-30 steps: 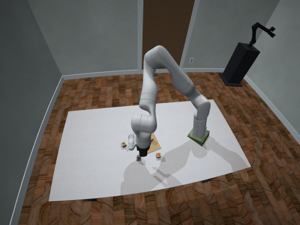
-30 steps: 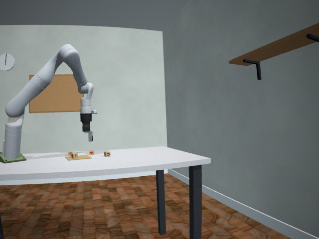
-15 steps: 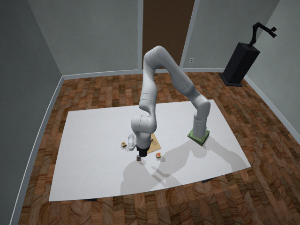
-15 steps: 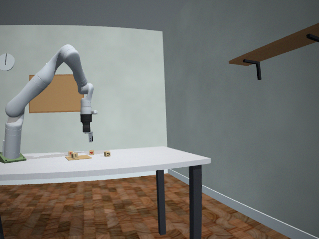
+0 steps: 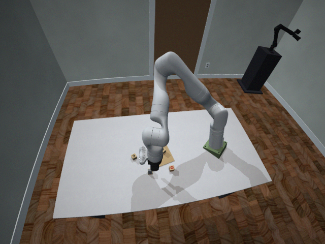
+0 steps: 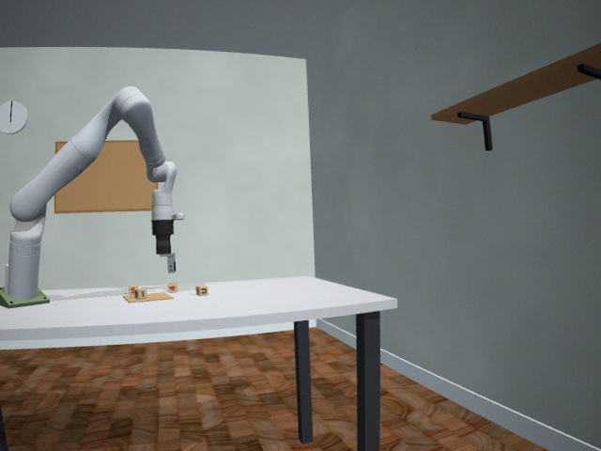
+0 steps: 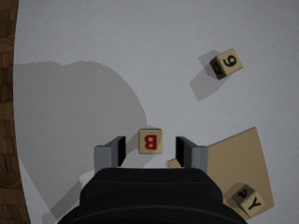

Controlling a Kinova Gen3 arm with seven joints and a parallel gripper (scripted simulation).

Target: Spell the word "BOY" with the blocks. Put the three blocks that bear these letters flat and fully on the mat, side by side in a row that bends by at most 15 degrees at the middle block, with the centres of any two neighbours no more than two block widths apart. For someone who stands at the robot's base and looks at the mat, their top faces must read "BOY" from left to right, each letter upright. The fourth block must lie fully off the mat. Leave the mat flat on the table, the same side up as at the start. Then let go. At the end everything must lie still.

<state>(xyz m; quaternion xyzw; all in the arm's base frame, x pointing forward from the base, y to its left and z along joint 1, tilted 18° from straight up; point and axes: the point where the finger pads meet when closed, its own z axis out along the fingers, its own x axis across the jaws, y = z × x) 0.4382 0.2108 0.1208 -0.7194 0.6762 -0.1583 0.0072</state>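
Now hanging released and holding nothing, gripper (image 7: 149, 149) well above B block (image 7: 149, 141), off the mat (image 7: 239, 159) towards the table's far edge from the base. Best to descend straight, keep B centred between the fingers, close squarely on opposite faces.

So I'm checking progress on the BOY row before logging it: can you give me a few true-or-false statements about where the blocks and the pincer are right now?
1. The pincer is open and holds nothing. True.
2. The B block lies on the mat. False: it lies on the bare table, beside the mat.
3. The Y block is on the mat. True.
4. The pincer touches the B block. False: in the exterior view it hangs well above the table.
5. The 9 block lies off the mat. True.
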